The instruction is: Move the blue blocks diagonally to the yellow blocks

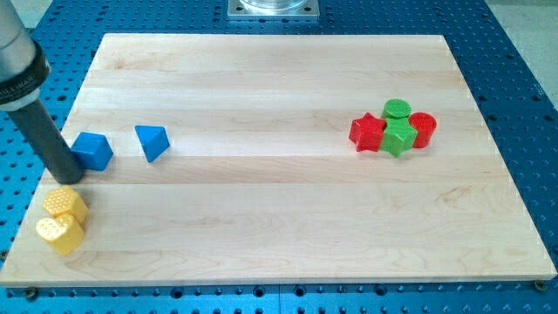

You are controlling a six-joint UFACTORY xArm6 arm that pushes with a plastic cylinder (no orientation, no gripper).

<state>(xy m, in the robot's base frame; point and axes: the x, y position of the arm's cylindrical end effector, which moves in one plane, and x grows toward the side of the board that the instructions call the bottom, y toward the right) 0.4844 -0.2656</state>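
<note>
Two blue blocks lie at the view's left: a blue cube (92, 150) and a blue triangular block (153, 142) just to its right. Two yellow blocks sit below them near the board's left edge: a yellow hexagonal block (66, 203) and a yellow heart-shaped block (59, 233), touching each other. My tip (69, 178) stands just left of and below the blue cube, touching or nearly touching it, just behind the yellow hexagonal block.
At the view's right is a tight cluster: a red star (368, 133), a green cylinder (398, 110), a green block (399, 138) and a red cylinder (422, 129). The wooden board (279, 227) lies on a blue perforated table.
</note>
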